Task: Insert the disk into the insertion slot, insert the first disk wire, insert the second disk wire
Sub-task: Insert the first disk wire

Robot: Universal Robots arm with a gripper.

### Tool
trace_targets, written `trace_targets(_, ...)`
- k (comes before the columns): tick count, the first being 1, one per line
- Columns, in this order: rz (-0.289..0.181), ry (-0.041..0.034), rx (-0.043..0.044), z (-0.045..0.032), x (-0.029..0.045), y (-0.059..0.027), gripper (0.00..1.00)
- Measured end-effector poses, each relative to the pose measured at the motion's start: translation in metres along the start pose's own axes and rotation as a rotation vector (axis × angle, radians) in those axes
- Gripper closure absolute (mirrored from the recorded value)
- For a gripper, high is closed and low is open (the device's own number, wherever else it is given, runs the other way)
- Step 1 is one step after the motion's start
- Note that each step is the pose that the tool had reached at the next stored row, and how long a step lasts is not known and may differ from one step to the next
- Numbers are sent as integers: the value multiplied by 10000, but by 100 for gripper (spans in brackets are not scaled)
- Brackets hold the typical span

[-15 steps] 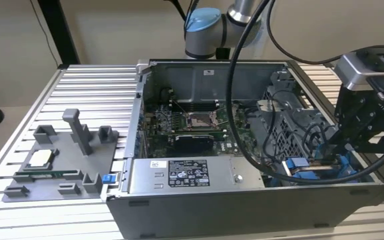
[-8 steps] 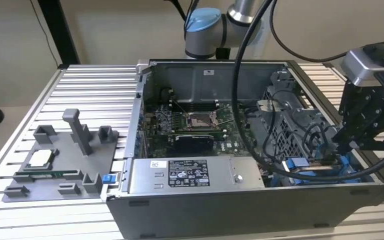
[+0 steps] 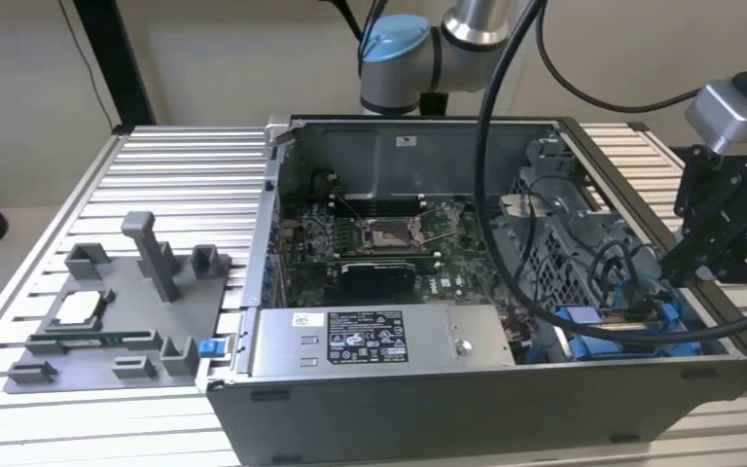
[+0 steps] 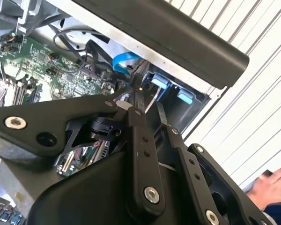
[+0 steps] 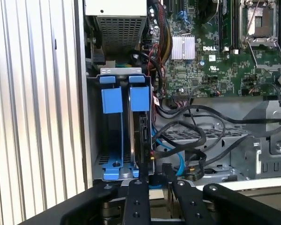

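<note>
In the exterior view, the gripper [image 3: 669, 277] hangs low on the exterior view's right, just over the insertion slot [image 3: 607, 333] of the open computer case [image 3: 478, 389].

In the first wrist view, the disk [image 5: 139, 101] stands inside the slot, so I think that step is done. A black wire runs to its connector end, so that wire looks plugged in.

In the second wrist view, I cannot tell if the gripper grips a wire or nothing.

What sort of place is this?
Probably a robotics lab or test bench: an open computer case and a grey fixture plate on a ribbed metal table, with a robot arm.
</note>
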State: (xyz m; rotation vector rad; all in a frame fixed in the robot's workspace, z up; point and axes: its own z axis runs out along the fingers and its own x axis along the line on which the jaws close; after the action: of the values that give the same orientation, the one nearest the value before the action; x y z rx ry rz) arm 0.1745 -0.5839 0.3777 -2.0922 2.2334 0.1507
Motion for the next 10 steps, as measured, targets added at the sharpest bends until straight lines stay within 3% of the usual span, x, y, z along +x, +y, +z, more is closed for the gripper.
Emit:
trace_targets(5,-60,-37,-10,0,-6,-117,100)
trace_targets(8,-72,-38,-11,0,-9,-141,100)
trace_targets(9,-72,-78,-12,1,-7,-143,100)
trace_targets(10,-74,-233,-22,1,-7,-147,100)
